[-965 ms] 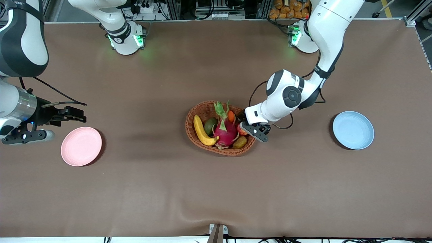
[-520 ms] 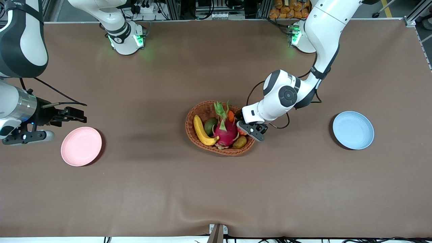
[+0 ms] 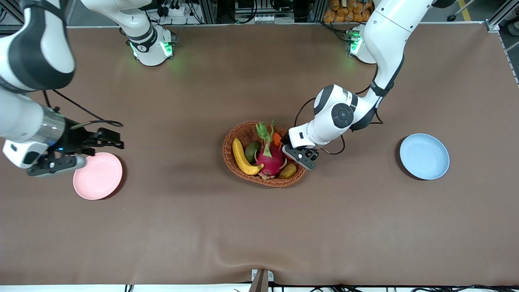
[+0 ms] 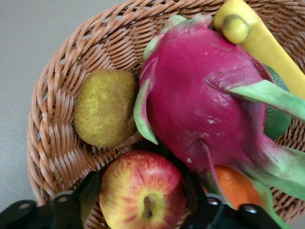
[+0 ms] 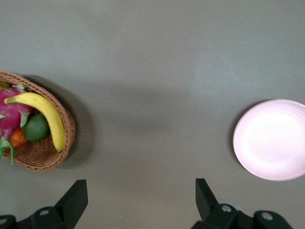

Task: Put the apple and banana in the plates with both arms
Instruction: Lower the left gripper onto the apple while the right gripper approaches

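Observation:
The apple (image 4: 143, 195), red with yellow streaks, lies in the wicker basket (image 3: 228, 160) at its end toward the left arm, mostly hidden under the hand in the front view. My left gripper (image 3: 299, 156) is down in the basket, its fingers pressed on both sides of the apple (image 4: 143, 202). The banana (image 3: 243, 157) lies along the basket's other end, and shows in both wrist views (image 4: 267, 43) (image 5: 47, 117). My right gripper (image 3: 115, 138) hangs open and empty over the table beside the pink plate (image 3: 97, 176). The blue plate (image 3: 424, 156) sits empty toward the left arm's end.
The basket also holds a magenta dragon fruit (image 3: 269, 158), a brownish kiwi-like fruit (image 3: 288, 171), a green fruit (image 3: 252, 150) and a small orange fruit (image 3: 277, 140). Brown cloth covers the table, with a wrinkle (image 3: 227, 253) near the front edge.
My left gripper has moved further into the basket over the apple. My right arm has swung toward the basket, and its gripper now hangs by the pink plate's rim.

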### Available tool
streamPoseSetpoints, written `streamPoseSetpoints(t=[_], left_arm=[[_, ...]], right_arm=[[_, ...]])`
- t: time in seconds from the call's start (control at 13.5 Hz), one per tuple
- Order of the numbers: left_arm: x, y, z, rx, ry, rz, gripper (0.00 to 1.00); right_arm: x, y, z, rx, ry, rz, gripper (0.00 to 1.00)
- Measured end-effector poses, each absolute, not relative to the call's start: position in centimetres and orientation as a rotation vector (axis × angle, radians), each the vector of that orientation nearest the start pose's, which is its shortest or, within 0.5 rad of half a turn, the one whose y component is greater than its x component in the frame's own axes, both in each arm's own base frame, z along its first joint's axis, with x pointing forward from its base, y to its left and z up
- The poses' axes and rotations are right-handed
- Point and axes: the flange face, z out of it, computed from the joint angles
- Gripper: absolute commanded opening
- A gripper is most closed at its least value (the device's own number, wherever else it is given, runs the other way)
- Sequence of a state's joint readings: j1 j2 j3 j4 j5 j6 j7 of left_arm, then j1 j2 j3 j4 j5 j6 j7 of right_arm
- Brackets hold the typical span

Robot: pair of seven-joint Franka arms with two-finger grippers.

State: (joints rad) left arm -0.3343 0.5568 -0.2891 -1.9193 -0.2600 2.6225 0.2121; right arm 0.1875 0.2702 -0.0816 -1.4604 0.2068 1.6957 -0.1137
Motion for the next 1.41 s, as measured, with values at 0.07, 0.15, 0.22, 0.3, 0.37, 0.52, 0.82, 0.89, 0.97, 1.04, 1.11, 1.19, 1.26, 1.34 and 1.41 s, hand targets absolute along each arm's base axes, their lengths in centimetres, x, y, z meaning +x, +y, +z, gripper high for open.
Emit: streamPoseSetpoints(t=[0.07, 0.15, 0.22, 0.3, 0.37, 0.52, 0.82, 0.89, 0.97, 1.04, 1.11, 1.19, 1.26, 1.34, 1.41], left_arm=[[53.2, -36.2, 22.5, -3.320, 0.964, -0.159, 0.77], [53.2, -36.2, 22.6, -3.320, 0.964, -0.159, 0.82], [53.2, -36.2, 22.6, -3.320, 0.964, -0.159, 0.87], [53.1, -36.2, 22.5, -3.320, 0.963, -0.157, 0.93], [53.1, -36.2, 22.4, -3.319, 0.964, -0.154, 0.95], [52.9, -36.1, 22.1, -3.318, 0.964, -0.143, 0.96], [52.3, -36.1, 21.5, -3.313, 0.966, -0.127, 0.98], [52.2, -36.2, 21.5, -3.313, 0.968, -0.130, 0.98], [52.1, -36.4, 21.5, -3.311, 0.974, -0.133, 0.90], [51.8, -36.7, 21.5, -3.309, 0.984, -0.131, 0.76], [51.6, -37.0, 21.5, -3.308, 0.989, -0.128, 0.40], [51.5, -37.1, 21.5, -3.307, 0.991, -0.129, 0.14], [51.6, -37.1, 21.6, -3.307, 0.991, -0.131, 0.00], [51.6, -37.1, 21.6, -3.308, 0.990, -0.132, 0.00], [51.7, -37.0, 21.7, -3.308, 0.987, -0.136, 0.00]], right_arm=[[63.5, 10.9, 52.8, -2.942, -0.317, 0.022, 1.00], [63.6, 12.2, 52.6, -2.940, -0.344, 0.002, 1.00], [63.7, 13.2, 52.4, -2.938, -0.364, -0.016, 1.00], [63.8, 14.1, 52.1, -2.936, -0.381, -0.030, 1.00], [63.9, 15.2, 51.7, -2.933, -0.401, -0.041, 1.00], [64.0, 17.9, 50.9, -2.926, -0.453, -0.075, 1.00], [64.0, 20.3, 49.9, -2.919, -0.498, -0.087, 1.00], [64.0, 20.2, 49.9, -2.920, -0.496, -0.088, 1.00], [64.0, 20.1, 49.9, -2.921, -0.493, -0.088, 1.00], [64.0, 20.1, 49.9, -2.921, -0.493, -0.088, 1.00], [64.0, 20.1, 49.9, -2.921, -0.493, -0.088, 1.00], [64.0, 20.1, 49.9, -2.921, -0.493, -0.088, 1.00], [64.0, 20.1, 49.9, -2.921, -0.493, -0.088, 1.00], [64.0, 20.1, 49.9, -2.921, -0.493, -0.088, 1.00], [64.0, 20.1, 49.9, -2.921, -0.493, -0.088, 1.00]])
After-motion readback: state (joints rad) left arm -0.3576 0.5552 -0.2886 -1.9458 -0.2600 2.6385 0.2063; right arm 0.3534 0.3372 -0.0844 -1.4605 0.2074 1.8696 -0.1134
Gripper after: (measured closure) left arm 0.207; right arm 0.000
